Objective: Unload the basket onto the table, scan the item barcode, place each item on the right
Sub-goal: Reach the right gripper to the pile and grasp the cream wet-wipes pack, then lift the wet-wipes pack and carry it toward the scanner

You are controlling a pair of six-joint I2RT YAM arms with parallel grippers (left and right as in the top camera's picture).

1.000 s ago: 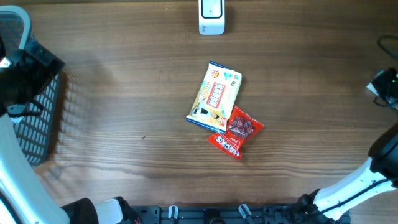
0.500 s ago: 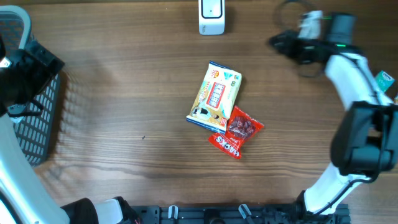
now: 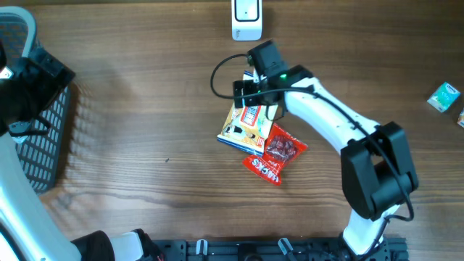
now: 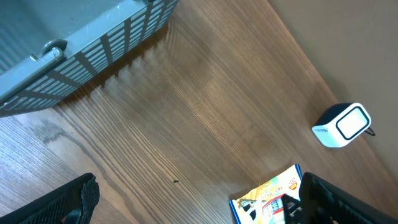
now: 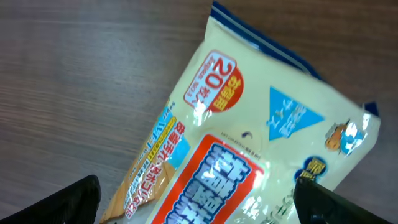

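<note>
While the right claw (image 3: 255, 98) gapes above, packet (image 3: 243, 127) and pouch (image 3: 279, 148) edges touch.

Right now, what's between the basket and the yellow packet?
Just bare wooden table between the basket and the yellow packet, as the overhead view shows.

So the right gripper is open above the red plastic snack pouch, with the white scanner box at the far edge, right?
No. The right wrist view shows the right gripper open above the blue-edged cream-yellow packet, not the red snack pouch; the white scanner box is at the far edge.
</note>
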